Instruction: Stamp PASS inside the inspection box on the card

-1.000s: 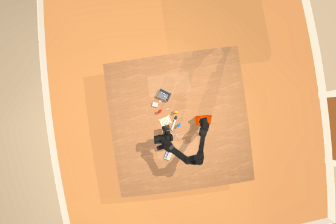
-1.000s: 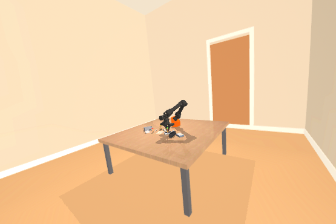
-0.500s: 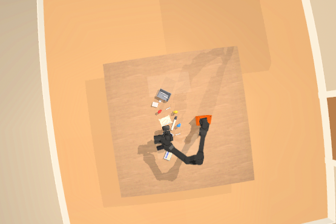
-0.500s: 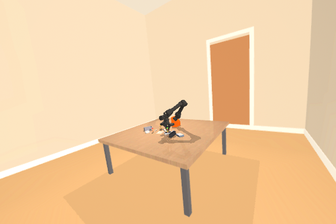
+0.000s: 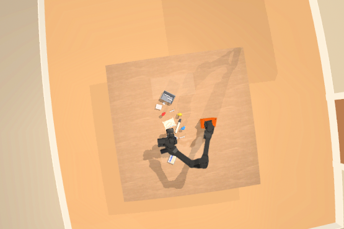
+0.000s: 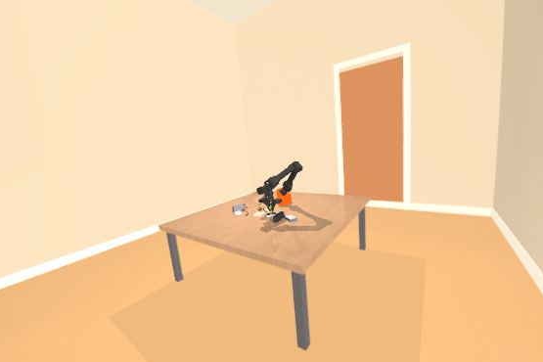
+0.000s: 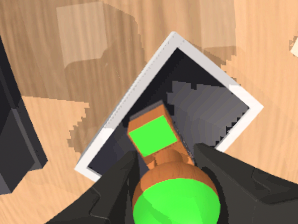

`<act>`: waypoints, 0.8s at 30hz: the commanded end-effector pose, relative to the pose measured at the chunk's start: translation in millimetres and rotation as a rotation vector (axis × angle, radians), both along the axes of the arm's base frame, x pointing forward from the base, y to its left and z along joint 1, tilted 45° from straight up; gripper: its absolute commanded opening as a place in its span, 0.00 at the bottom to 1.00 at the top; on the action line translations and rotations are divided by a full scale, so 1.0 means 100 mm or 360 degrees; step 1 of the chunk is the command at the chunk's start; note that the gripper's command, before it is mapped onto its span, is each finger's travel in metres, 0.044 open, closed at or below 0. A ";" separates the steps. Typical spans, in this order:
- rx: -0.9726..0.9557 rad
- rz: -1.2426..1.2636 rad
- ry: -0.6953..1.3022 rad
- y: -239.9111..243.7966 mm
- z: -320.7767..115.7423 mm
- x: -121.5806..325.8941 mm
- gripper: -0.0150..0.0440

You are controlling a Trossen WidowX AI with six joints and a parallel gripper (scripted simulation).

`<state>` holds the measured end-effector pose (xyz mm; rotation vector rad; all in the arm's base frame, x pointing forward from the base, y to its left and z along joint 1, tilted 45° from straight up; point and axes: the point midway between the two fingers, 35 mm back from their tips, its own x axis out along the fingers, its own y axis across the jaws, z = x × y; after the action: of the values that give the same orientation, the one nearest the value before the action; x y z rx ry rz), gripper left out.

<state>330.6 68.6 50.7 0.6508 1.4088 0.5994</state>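
Observation:
My gripper [image 7: 165,156] is shut on a wooden stamp [image 7: 175,172] [image 6: 270,207] with a green round top and a green label; no lettering on it is readable. The stamp's head is over the dark ink pad [image 7: 205,107], inside the outline of its pale-rimmed case. I cannot tell whether the stamp's face touches the pad. The stamp's underside is hidden. The cream card [image 5: 168,123] [image 6: 258,213] lies on the table just beyond the gripper in the top view. Its box is too small to make out.
A black block [image 6: 278,216] [image 7: 17,130] stands beside the pad. A white-and-blue box [image 5: 172,159] lies nearby. A marker [image 5: 178,126], blue item [image 5: 183,127], yellow item [image 5: 180,114] and red item [image 5: 163,114] lie around the card. Farther off are a white block [image 5: 158,107] and grey tray [image 5: 163,93].

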 end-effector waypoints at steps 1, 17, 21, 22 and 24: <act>0.0002 0.0003 0.0005 -0.01 0.00 0.00 0.25; 0.0001 0.0003 0.0005 -0.08 0.06 -0.01 0.25; 0.0000 0.0002 0.0005 -0.12 0.11 -0.01 0.25; 0.0000 0.0002 0.0005 -0.13 0.12 -0.01 0.25; -0.0001 0.0002 0.0005 -0.16 0.14 -0.01 0.25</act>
<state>328.4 57.1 59.0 0.6590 1.4204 0.5988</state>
